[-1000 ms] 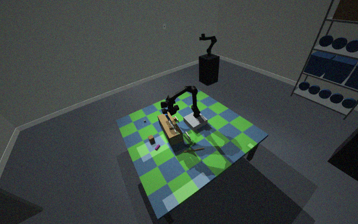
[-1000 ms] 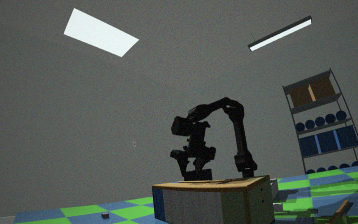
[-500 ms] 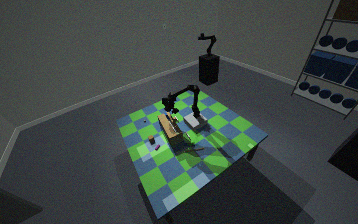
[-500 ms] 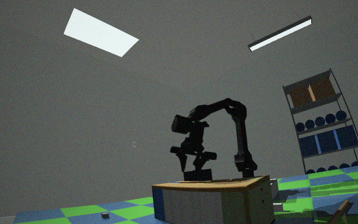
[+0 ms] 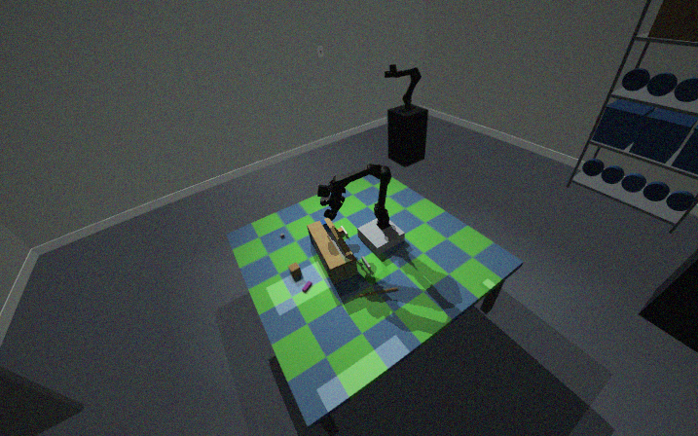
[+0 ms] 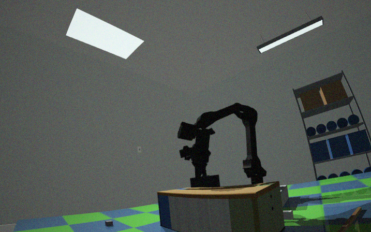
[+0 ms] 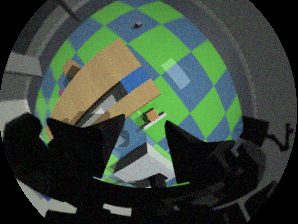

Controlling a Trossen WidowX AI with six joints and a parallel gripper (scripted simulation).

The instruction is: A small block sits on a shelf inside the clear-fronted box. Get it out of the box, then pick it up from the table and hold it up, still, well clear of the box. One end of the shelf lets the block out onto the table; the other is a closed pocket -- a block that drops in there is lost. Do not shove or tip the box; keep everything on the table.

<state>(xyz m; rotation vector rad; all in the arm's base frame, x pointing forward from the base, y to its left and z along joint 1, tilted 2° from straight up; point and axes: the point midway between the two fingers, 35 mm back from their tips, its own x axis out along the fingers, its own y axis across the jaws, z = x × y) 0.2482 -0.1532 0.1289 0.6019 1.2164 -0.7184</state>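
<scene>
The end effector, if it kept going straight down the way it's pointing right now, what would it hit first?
Probably the far end of the box, or the table just beyond it. The open end effector points down near that end; depth is hard to judge.

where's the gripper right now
In the top view the gripper hangs open above the far end of the wooden box, left of the arm's grey base.
</scene>
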